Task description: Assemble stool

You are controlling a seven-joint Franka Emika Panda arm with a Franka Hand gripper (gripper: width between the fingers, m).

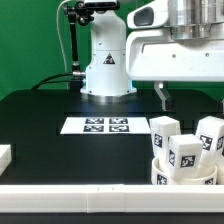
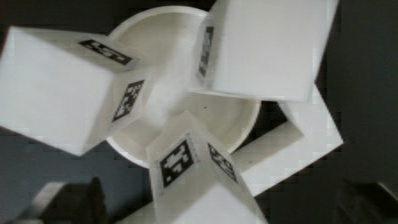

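**Stool parts together, all three legs set in the seat**

Gripper (image 1: 164, 97) hangs released and empty above the parts at the exterior view's right. Round, shallow seat (image 1: 160, 172) holds blocky white plastic legs (image 1: 186, 151) leaning in it, each tagged. Judged step: tightening the last leg; next move calls for descending squarely onto one leg.

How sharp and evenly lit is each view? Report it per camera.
Exterior view: even, bright light; the marker board reads crisp, while the seat and legs nearly wash out white. Wrist view: soft and dim, close legs blurred, the hand's fingers dark and out of focus.
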